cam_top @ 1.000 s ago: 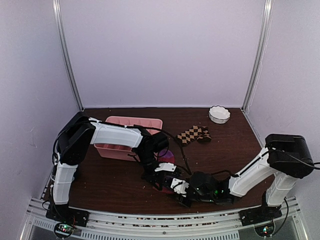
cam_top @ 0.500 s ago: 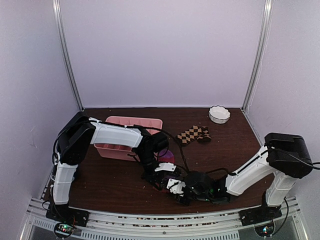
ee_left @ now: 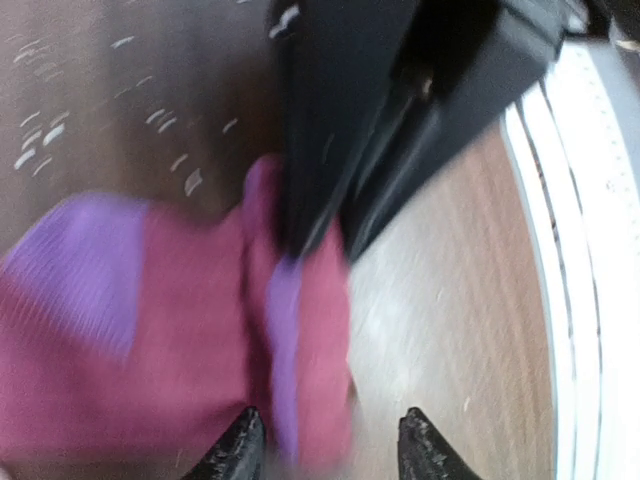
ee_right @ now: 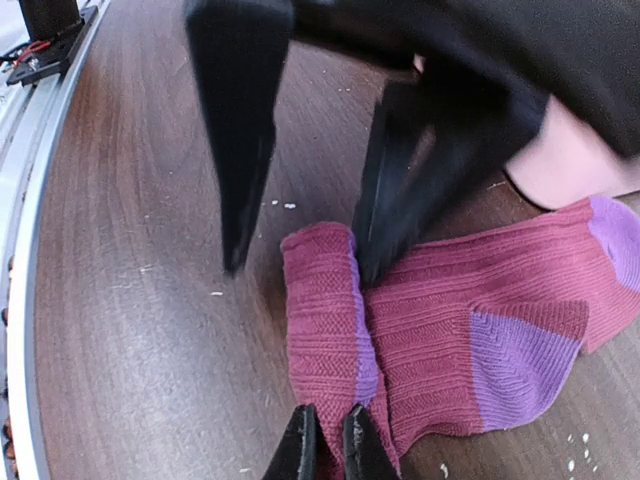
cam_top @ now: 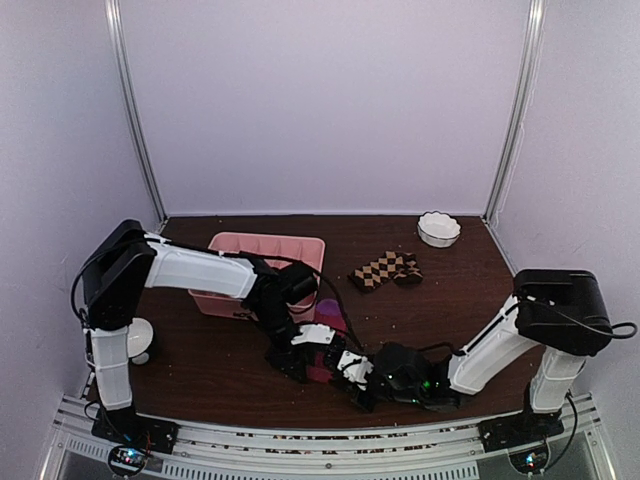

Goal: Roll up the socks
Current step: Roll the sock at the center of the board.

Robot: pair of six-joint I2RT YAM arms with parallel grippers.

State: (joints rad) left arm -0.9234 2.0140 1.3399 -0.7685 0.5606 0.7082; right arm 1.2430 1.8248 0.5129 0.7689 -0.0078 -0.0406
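Note:
The magenta-pink sock (ee_right: 440, 340) lies flat on the dark wood table, its near end folded over into a thick roll (ee_right: 325, 320) with a purple edge. My right gripper (ee_right: 330, 450) is shut on the near end of that roll. My left gripper (ee_left: 330, 450) is open and straddles the roll from the other side, its fingers (ee_right: 240, 130) standing one on each side of it. In the top view the two grippers meet near the table's front, left gripper (cam_top: 300, 358) and right gripper (cam_top: 340, 372), and the pink sock (cam_top: 328, 312) is mostly hidden. The checkered sock (cam_top: 385, 270) lies further back, untouched.
A pink divided tray (cam_top: 265, 245) stands behind the left arm. A small white bowl (cam_top: 438, 228) sits at the back right corner. A white round object (cam_top: 140, 340) lies by the left arm's base. The table's metal front rail (ee_right: 30, 200) runs close by.
My left gripper has opened and let go of the sock's roll, and its arm has swung left. My right gripper has closed on the roll.

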